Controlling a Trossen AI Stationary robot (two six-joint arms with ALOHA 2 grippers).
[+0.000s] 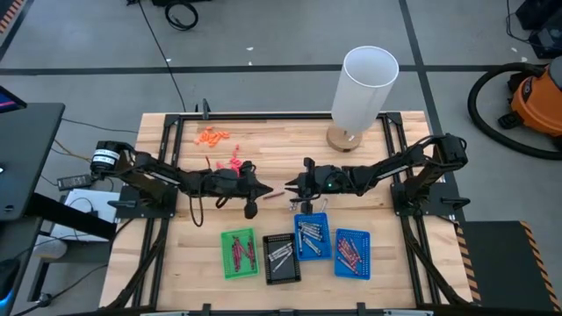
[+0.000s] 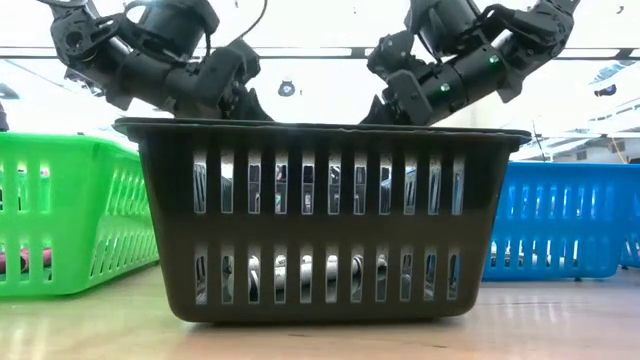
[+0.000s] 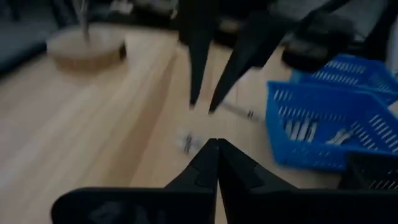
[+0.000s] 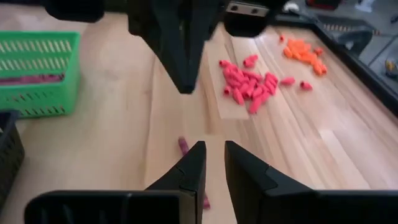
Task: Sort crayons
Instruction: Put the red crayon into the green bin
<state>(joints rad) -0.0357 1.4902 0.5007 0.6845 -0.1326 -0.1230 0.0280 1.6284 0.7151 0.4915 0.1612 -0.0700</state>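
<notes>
My left gripper and my right gripper face each other tip to tip over the table's middle, both above the board. The left gripper is shut with nothing between its fingers. The right gripper stands open by a narrow gap, holding nothing. A maroon crayon lies flat on the table under the right gripper's fingers. A silvery crayon lies flat near the blue tray, and another blurred silvery one lies under the right gripper. More crayons lie in the trays.
Four small trays stand in a row near the front edge: green, black and two blue. Pink-red bits and orange bits lie at the far left. A tall white cylinder stands far right.
</notes>
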